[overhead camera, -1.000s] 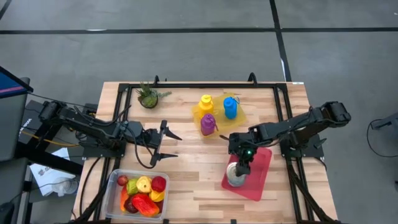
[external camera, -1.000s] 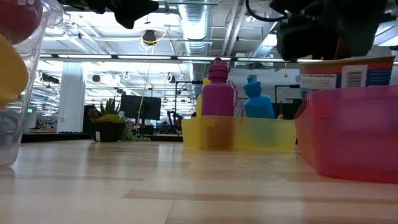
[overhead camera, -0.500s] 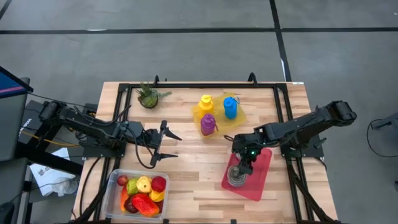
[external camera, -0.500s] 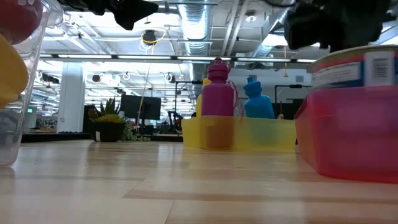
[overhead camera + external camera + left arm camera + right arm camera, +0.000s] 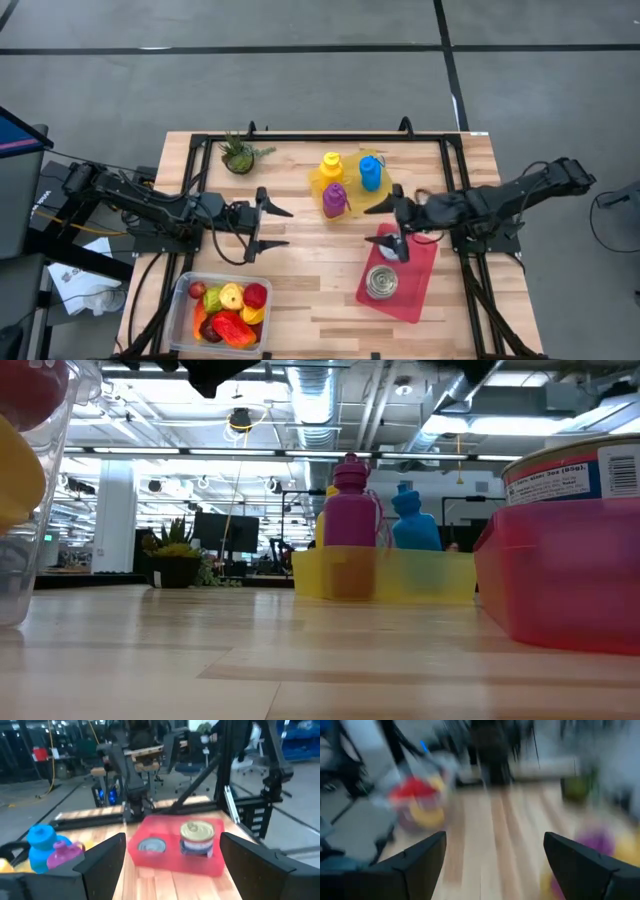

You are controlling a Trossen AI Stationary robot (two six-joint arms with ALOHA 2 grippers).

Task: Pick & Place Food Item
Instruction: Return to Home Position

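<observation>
Right claw (image 5: 373, 225) now off can (image 5: 381, 282)

So on the table (image 5: 310, 285) a can (image 5: 381, 283) sits in the tray (image 5: 420, 285) front right, fruit tub (image 5: 181, 292) front left, bin (image 5: 388, 186) w/ 3 bottles (image 5: 335, 200) back center, plant (image 5: 238, 155) back left, left gripper (image 5: 288, 228) just left of center, right gripper (image 5: 368, 225) btwn bin & tray.

Lay under ceiling strip lights (image 5: 200, 452) and ducts (image 5: 318, 405); rested on grey floor (image 5: 300, 90) crossed by dark lines (image 5: 250, 48).
</observation>
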